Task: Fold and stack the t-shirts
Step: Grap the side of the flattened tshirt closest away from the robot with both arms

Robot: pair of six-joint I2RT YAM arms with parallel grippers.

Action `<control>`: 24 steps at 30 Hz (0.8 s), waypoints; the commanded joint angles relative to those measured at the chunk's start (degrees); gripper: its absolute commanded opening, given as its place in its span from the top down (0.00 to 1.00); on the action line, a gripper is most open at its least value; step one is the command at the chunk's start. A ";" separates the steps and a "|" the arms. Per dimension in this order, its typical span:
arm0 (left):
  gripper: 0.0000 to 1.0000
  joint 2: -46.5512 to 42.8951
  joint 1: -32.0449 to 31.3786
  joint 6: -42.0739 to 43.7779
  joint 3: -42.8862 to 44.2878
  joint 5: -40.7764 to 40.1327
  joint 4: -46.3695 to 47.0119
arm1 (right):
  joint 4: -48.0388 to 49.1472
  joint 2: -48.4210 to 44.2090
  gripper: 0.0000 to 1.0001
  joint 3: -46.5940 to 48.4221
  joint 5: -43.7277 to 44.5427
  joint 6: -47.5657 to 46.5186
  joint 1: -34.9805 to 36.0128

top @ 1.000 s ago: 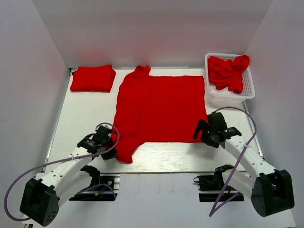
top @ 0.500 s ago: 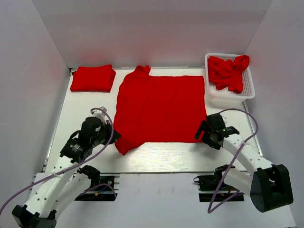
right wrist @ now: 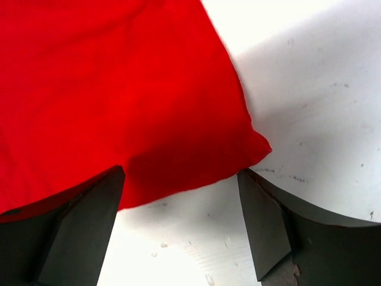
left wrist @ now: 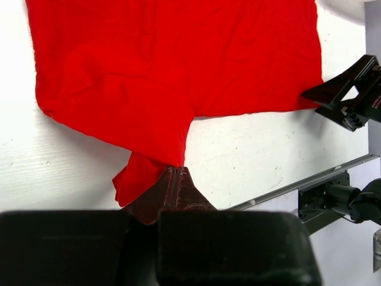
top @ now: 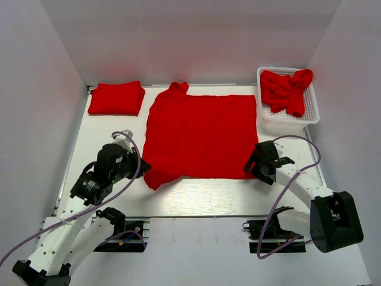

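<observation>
Red t-shirt (top: 202,134) spread flat mid-frame on bench (top: 214,199), left fingers (left wrist: 168,189) pinched shut on its lower-left corner, right fingers (right wrist: 83,220) wide astride the lower-right hem corner, presumably so both corners lift together for a fold.

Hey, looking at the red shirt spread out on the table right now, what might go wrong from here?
1. The right gripper is open with only the near corner of the spread shirt between its fingers; closing may catch too little cloth and slip.
2. The left gripper is shut on a small bunched edge of that shirt; pulling now, one-sided, could skew or wrinkle it.
</observation>
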 commanded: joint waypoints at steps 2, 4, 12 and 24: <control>1.00 -0.37 -0.19 -0.26 0.04 -0.36 -2.09 | 4.43 0.69 0.18 -2.35 1.81 0.94 -0.36; 1.00 -0.37 -0.19 -0.87 -0.48 -1.06 -2.97 | 4.78 1.40 0.18 -2.97 1.89 1.20 -0.27; 1.00 -2.21 -0.19 -3.33 -2.86 -1.06 -4.72 | 5.31 3.16 0.46 -3.94 1.89 2.16 -0.18; 1.00 -2.22 -0.19 -5.71 -0.22 -0.10 -8.33 | -10.68 -17.40 1.00 -5.34 0.06 0.77 -0.10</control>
